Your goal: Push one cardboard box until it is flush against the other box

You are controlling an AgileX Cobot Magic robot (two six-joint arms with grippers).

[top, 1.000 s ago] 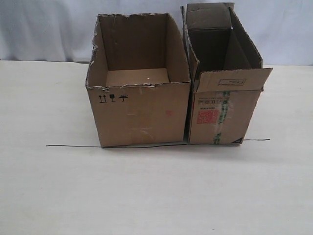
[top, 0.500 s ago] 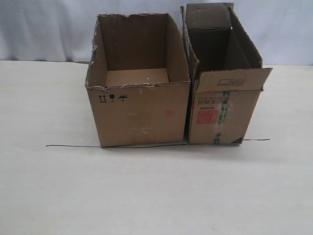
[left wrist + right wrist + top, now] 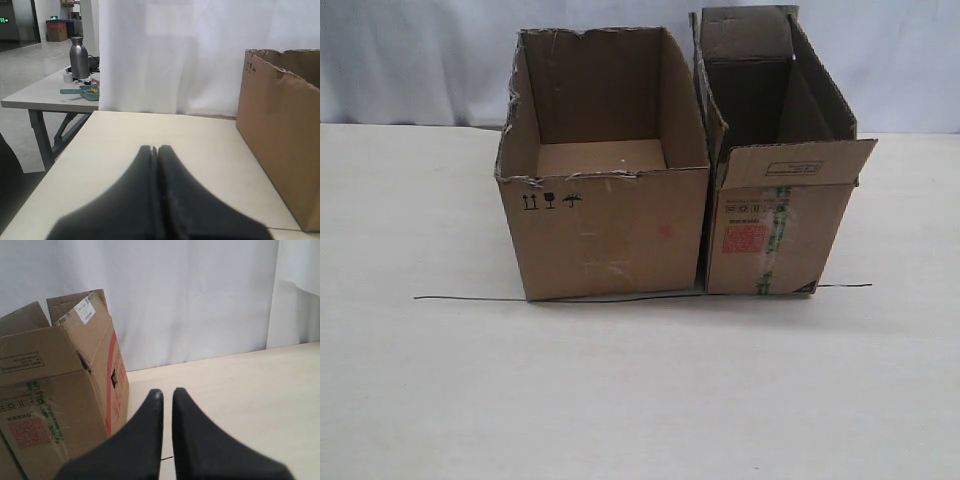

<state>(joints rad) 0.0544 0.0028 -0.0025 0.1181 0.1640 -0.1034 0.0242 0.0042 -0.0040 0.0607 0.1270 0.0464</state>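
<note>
Narrow brown cardboard box (image 3: 775,235) with raised flaps, red stamp and green-striped tape: on pale surface (image 3: 640,400), right of centre, immediately beside wider flapless brown cardboard box (image 3: 605,235); bases appear to meet, thin dark slit higher up. Thin black line (image 3: 470,298) along the foot of both fronts. Left pincer (image 3: 154,148): pressed together, apart from the wider box. Right pincer (image 3: 167,392): fingers barely parted, near the narrow box, not touching
</note>
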